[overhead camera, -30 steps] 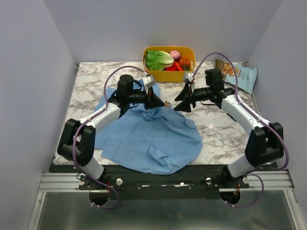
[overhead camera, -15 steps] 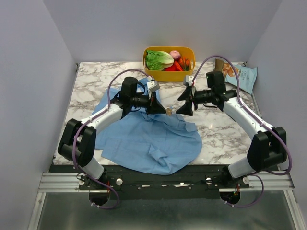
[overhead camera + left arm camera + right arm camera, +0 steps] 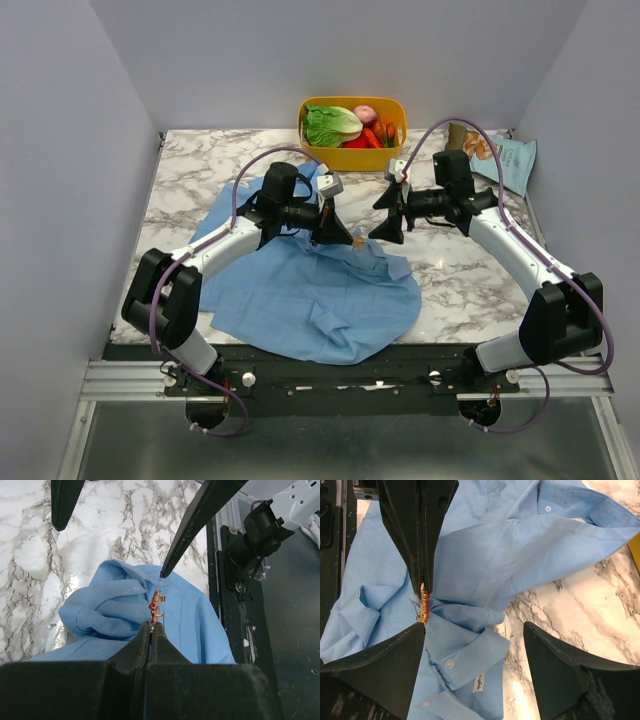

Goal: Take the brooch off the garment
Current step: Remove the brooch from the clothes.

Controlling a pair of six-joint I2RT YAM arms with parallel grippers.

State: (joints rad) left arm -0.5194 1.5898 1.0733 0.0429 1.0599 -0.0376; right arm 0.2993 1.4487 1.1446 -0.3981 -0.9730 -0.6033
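Note:
The garment (image 3: 320,290) is a light-blue shirt, rumpled on the marble table and also seen in the left wrist view (image 3: 110,610) and right wrist view (image 3: 485,565). My left gripper (image 3: 347,238) (image 3: 151,625) is shut on the brooch (image 3: 156,606), a tiny gold and red ornament held just above the cloth (image 3: 424,607) (image 3: 357,240). Whether its pin still catches the cloth, I cannot tell. My right gripper (image 3: 384,218) (image 3: 474,625) faces it, open wide. One of its fingertips (image 3: 421,626) is at the brooch's lower end.
A yellow basket (image 3: 352,158) of vegetables stands at the back centre. A snack bag (image 3: 502,158) lies at the back right. Bare marble (image 3: 450,270) shows to the right of the shirt, with walls on three sides.
My left gripper has moved right and toward the near edge with the brooch. My right gripper has opened wider.

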